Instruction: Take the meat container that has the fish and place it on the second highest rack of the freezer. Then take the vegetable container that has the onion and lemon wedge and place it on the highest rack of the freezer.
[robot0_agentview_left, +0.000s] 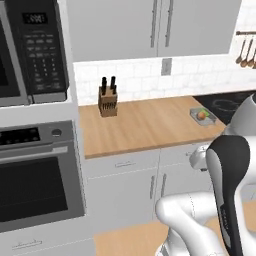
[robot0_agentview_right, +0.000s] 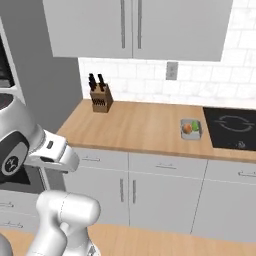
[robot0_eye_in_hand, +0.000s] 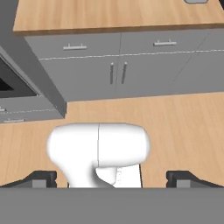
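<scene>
The small grey vegetable tray (robot0_agentview_right: 190, 129) holding the round orange onion (robot0_agentview_right: 187, 128) and green lemon wedge (robot0_agentview_right: 195, 126) is sitting just left of the black cooktop (robot0_agentview_right: 231, 127), well ahead of and below the empty, wide-open two-finger gripper (robot0_eye_in_hand: 111, 179), which is pointing floorward.

The counter (robot0_agentview_right: 140, 127) is warm wood-grain tan above pale grey cabinets (robot0_agentview_right: 165, 195), with a white tiled wall (robot0_agentview_right: 150, 80) behind. A brown knife block (robot0_agentview_right: 100, 100) holds black handles. The small grey container (robot0_agentview_right: 190, 130) holds a brown-orange onion (robot0_agentview_right: 187, 128) and a lime-green lemon wedge (robot0_agentview_right: 195, 126), beside a black cooktop (robot0_agentview_right: 230, 127).
</scene>
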